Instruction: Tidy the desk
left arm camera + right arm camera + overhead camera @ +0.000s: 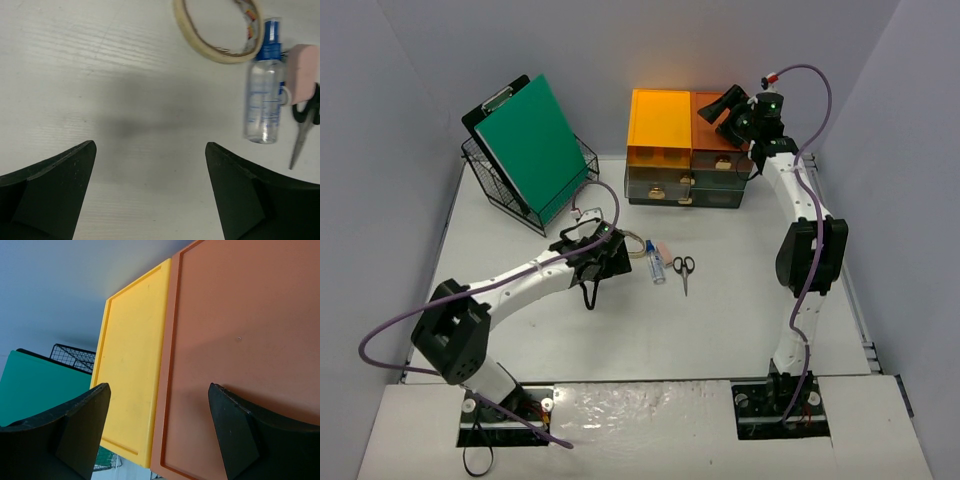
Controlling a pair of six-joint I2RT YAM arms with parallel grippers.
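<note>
**Sorting Not Yet Begun**

Leaves the worktop (pixel 650 335) flat and face up, fit to carry loose things. Fills only the middle of the top view with it, walled at the far side, left and right, and open at the near edge by the arm bases. Seems to run its long axis left to right, across both arms; judged loosely, given the perspective.

Holds the left hand (pixel 150 147) low over a bare patch near the middle, fingers spread wide, nothing between them. Probably lined up for the small clutter just beyond. Finds there a tape roll (pixel 215 54) lying flat, a small clear bottle (pixel 263 95) on its side just beside it, and a pink block (pixel 301 72) just past the bottle. Finds also scissors (pixel 684 268), closed, blades toward the near edge.

Poises the right hand (pixel 159 390) above the orange box (pixel 240 340) and yellow box (pixel 132 365) at the back, likewise spread and empty. Likely placed there to work the drawers (pixel 685 185) stacked beneath.

Leans a green board (pixel 532 145) back in the wire rack (pixel 495 185) at the far left, upright enough to count as filed.
</note>
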